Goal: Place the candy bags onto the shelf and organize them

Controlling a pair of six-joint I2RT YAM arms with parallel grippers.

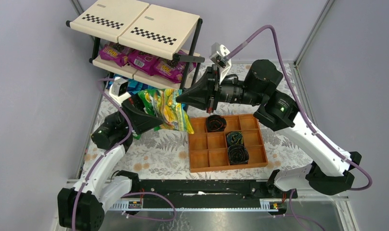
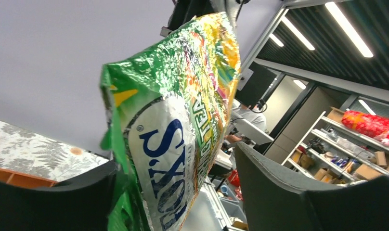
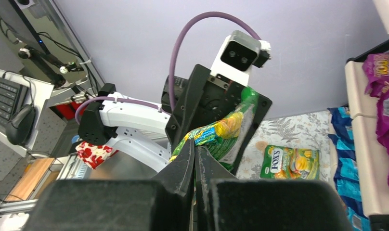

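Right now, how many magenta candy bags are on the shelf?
3 magenta bags on the shelf, middle tier, side by side: left bag, centre bag, right bag. More may hide under the top tier.

Green-yellow candy bag hangs midair beside the shelf; magenta bags lie on its middle tier.

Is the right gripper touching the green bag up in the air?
Touching. The right wrist view shows the right gripper pinched shut on the green bag, with no gap showing between them.
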